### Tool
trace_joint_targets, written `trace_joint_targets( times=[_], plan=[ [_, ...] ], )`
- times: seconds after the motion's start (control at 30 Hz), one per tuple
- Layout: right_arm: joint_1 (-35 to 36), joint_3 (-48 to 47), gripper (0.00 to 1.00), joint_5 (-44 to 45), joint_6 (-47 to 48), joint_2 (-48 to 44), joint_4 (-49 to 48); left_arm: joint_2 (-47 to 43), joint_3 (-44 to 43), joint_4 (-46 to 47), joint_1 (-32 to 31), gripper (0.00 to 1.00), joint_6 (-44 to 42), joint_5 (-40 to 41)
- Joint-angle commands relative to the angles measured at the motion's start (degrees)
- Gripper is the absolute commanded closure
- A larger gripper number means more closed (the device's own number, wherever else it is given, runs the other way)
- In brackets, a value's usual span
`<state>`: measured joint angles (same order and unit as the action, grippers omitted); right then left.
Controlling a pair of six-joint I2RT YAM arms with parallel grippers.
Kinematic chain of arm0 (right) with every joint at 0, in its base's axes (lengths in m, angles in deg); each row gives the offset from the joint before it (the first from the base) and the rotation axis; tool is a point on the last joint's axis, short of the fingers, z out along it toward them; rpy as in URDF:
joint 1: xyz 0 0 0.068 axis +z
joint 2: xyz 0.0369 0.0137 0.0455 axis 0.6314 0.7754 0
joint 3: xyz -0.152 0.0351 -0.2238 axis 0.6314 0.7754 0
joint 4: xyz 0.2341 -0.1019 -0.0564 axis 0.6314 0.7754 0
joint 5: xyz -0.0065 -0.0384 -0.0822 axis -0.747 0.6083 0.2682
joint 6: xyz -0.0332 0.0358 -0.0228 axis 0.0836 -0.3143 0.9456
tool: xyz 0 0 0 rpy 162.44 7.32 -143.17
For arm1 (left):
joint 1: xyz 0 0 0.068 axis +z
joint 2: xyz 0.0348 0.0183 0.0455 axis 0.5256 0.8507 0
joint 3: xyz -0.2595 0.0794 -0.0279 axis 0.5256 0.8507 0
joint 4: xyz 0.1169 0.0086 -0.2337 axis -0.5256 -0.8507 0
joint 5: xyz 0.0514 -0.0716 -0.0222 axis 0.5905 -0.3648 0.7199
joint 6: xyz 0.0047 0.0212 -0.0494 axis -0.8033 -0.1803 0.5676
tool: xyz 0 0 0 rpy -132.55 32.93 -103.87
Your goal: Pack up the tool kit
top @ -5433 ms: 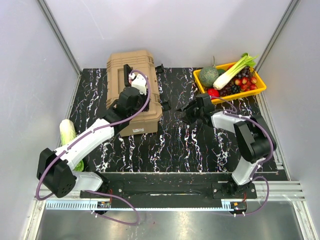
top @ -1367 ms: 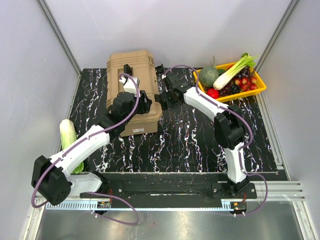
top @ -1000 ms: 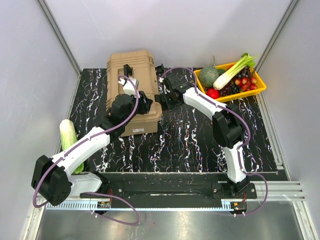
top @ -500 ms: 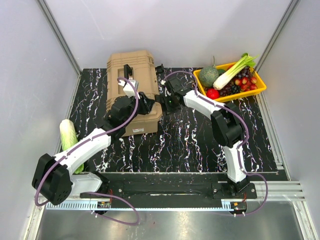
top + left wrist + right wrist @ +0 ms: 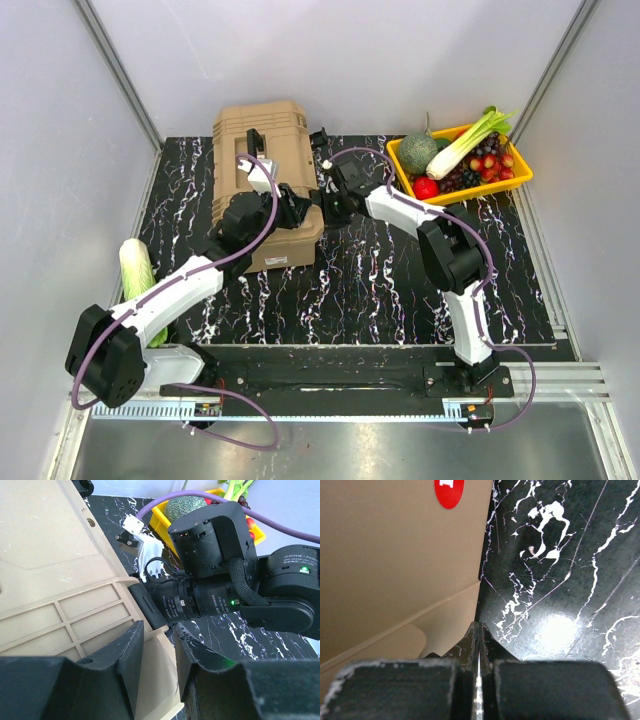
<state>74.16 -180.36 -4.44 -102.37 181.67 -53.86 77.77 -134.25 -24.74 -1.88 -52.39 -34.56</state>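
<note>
- Far left, a cabbage [image 5: 135,272] lies at the edge of the table [image 5: 380,290], well apart from the work.
- The toolbox [image 5: 262,165] stands at the table's far left with its lid down. Its long axis runs away from the arm bases, and both arms meet at the side wall that faces right.
- The left gripper [image 5: 156,640] hangs over that right-hand edge, its jaws parted and holding nothing. A black latch [image 5: 150,611] sits on the wall just beyond the gap.
- The right gripper [image 5: 479,628] comes in from the right, its 2 fingers pressed together on nothing. Their tips are up at the black latch on the side wall, and the toolbox lies to their left.
- We judge the latch to be the next target. Both arms are close, but only the left jaws are spread to take it.
- Far right, a yellow tray [image 5: 490,187] of vegetables sits well apart.
</note>
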Motion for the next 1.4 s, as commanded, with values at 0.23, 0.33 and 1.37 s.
trace_joint_targets(
  times=[0.23,0.33,1.37],
  plan=[
    [3.49,5.6,1.0,1.63,-6.31,-6.44,-9.11,2.05,2.96,-29.38,-1.13,0.61,-0.44,-6.03],
    [2.7,7.98,1.0,6.11,-6.75,-10.31,-7.97,-1.03,-1.17,-31.75,-0.7,0.55,-1.94,-3.23],
    [-6.18,4.38,0.47,-5.99,-8.24,-20.7,-19.46,2.38,-22.97,-40.46,31.65,0.14,-3.17,-17.27]
  ],
)
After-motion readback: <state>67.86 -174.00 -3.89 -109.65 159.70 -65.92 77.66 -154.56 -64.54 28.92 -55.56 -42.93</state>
